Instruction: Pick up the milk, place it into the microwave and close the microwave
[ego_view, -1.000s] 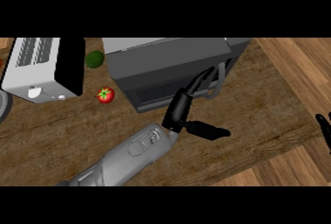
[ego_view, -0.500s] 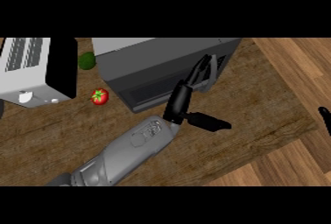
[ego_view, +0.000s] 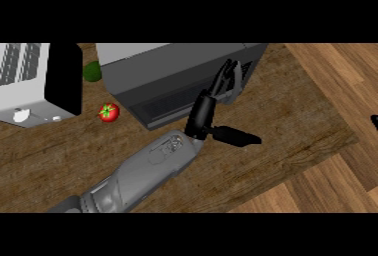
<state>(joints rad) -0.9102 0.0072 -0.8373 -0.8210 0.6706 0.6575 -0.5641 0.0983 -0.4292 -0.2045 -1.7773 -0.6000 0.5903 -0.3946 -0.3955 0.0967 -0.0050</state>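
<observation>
We take the dark grey, box-shaped microwave (ego_view: 177, 75) as our landmark; it sits on a brown wood-grain counter (ego_view: 295, 125), its matte top smooth and its front face showing a darker panel with fine horizontal lines. We observe the left hand (ego_view: 207, 112), black and glossy, on a smooth grey forearm, extended against the microwave's front right corner; its fingers (ego_view: 225, 77) are straight and lie along the microwave's right edge, with the thumb spread out to the side, holding nothing. We cannot see the milk; its place cannot be told from this view. To the left of the microwave, just beside its lower front corner, lies a small round red tomato (ego_view: 108, 112) with a green stem. Behind it, touching the microwave's left side, shows a green rounded object (ego_view: 91, 72). Further left stands a white and black toaster (ego_view: 37, 82) with slotted top. Far right of the microwave, only a black sliver of the right hand (ego_view: 374, 122) shows; we cannot tell its fingers' state. No legible writing or brand is found.
</observation>
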